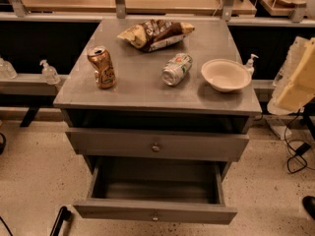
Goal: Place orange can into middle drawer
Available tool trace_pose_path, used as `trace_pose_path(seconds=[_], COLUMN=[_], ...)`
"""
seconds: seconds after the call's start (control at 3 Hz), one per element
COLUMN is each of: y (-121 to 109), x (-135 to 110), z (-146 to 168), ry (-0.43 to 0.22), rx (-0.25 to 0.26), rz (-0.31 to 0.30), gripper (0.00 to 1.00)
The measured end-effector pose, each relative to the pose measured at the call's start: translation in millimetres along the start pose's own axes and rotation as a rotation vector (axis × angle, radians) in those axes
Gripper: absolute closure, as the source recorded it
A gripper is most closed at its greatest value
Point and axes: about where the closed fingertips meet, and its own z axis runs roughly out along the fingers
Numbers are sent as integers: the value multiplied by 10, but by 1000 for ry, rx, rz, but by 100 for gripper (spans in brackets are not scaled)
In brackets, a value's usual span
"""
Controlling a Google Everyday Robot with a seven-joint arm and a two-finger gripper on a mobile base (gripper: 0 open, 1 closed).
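Observation:
The orange can stands upright on the left part of the grey cabinet top, its silver top with pull tab facing up. The middle drawer, the lower of the two drawer fronts, is pulled far out, and nothing shows inside it. My gripper is a pale blurred shape at the right edge, beside the cabinet and well above its top. It is far to the right of the orange can and holds nothing that I can see.
A green-and-white silver can lies on its side mid-top. A white bowl sits to its right and a chip bag at the back. The upper drawer is slightly out. Cables lie on the floor at right.

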Motion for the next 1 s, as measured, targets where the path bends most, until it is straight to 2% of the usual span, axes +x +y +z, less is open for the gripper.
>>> trace_pose_path(seconds=[0.33,0.67,1.0], y=[0,-185,-405], x=[-1,-460,-963], z=[-1,208,648], ry=[0,-63,-133], rx=[0,-19,-62], rz=[0,-76,-134], gripper=[0,0,0])
